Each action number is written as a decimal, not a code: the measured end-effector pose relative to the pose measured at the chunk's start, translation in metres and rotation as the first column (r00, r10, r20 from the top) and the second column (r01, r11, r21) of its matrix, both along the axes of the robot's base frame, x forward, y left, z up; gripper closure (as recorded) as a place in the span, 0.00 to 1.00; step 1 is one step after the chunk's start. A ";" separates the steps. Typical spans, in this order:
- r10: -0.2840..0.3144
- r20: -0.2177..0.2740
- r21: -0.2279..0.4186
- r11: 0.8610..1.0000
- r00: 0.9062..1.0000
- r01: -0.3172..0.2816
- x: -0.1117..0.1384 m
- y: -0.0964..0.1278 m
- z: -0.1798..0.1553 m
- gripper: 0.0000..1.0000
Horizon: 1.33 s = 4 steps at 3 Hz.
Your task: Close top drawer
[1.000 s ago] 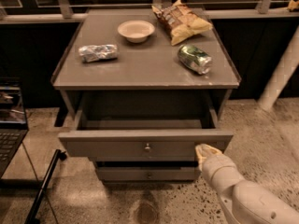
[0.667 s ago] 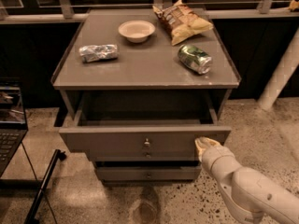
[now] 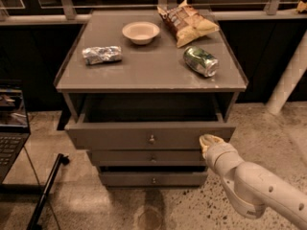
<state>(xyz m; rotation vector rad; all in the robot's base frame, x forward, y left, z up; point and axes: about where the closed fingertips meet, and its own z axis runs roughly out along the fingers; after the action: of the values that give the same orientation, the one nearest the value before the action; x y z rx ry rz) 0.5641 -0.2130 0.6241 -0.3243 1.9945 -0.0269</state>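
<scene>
Speckled stone floor spreads under a grey cabinet that stands against a dark wall with a pale rail running along it. A white pole leans at the right edge, and an open laptop sits at the far left, with a black stand leg slanting across the floor just beside it.

The top drawer is pulled out from under the cabinet top, its wide front panel standing forward of the frame. Its inside lies in shadow, and what it holds cannot be told. Below it, the middle drawer and bottom drawer sit pushed in, each with a narrower front.

The robot's white arm reaches in from the lower right corner, angled up and to the left toward the cabinet.

On the cabinet top, a crinkled chip bag lies at the back right. A pale round bowl sits upright just left of it. A dented green can lies on its side near the right edge, in front of the bag. A crumpled silver packet lies on the left side, well apart from the can.

A small round knob marks the middle of the top drawer's front. The gripper meets that front panel at its right end, to the right of the knob; it is closed.
</scene>
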 end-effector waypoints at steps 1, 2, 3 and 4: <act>0.010 0.011 -0.012 1.000 1.000 -0.010 0.017 0.002 0.001 1.00; 0.016 0.024 -0.020 1.000 1.000 -0.016 0.029 0.004 0.004 1.00; 0.020 0.042 -0.032 0.999 0.999 -0.018 0.047 0.006 0.007 1.00; 0.020 0.042 -0.033 0.999 0.999 -0.018 0.047 0.006 0.007 1.00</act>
<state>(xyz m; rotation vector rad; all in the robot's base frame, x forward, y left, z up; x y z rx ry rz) 0.6108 -0.2074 0.6308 -0.3606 1.9504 -0.0535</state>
